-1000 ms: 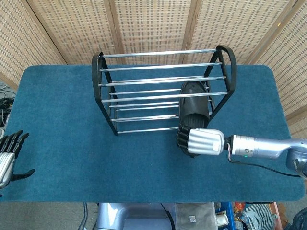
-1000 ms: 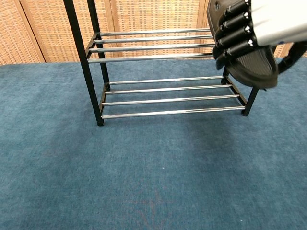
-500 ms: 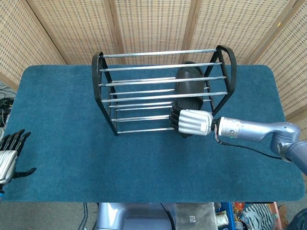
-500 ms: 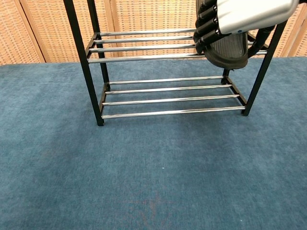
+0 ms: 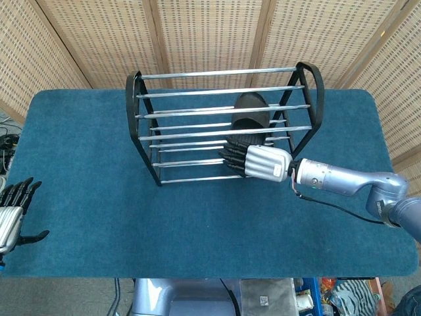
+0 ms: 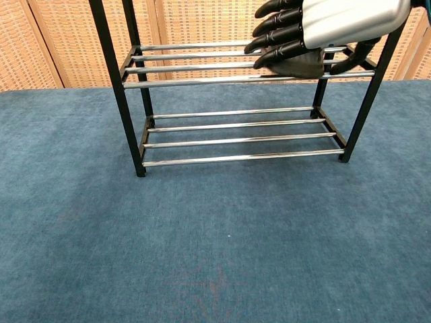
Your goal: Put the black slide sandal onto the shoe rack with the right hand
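Observation:
The black slide sandal (image 5: 250, 113) lies flat on the middle rails of the shoe rack (image 5: 217, 91), toward its right end. In the chest view the sandal (image 6: 300, 66) rests on those middle rails (image 6: 202, 81). My right hand (image 5: 260, 162) hovers over the sandal's near end with its black fingers (image 6: 276, 30) stretched out straight and spread, pointing left. Whether they still touch the sandal is unclear; nothing is clasped. My left hand (image 5: 12, 214) sits open at the table's front left edge, far from the rack.
The rack's lower shelf (image 6: 236, 141) holds nothing. Blue carpet (image 5: 197, 224) covers the table in front of the rack. Wicker screens (image 5: 210, 33) stand behind the table.
The right hand has laid the sandal down flat onto the middle rails and uncurled its fingers from around it. The left hand has stayed put.

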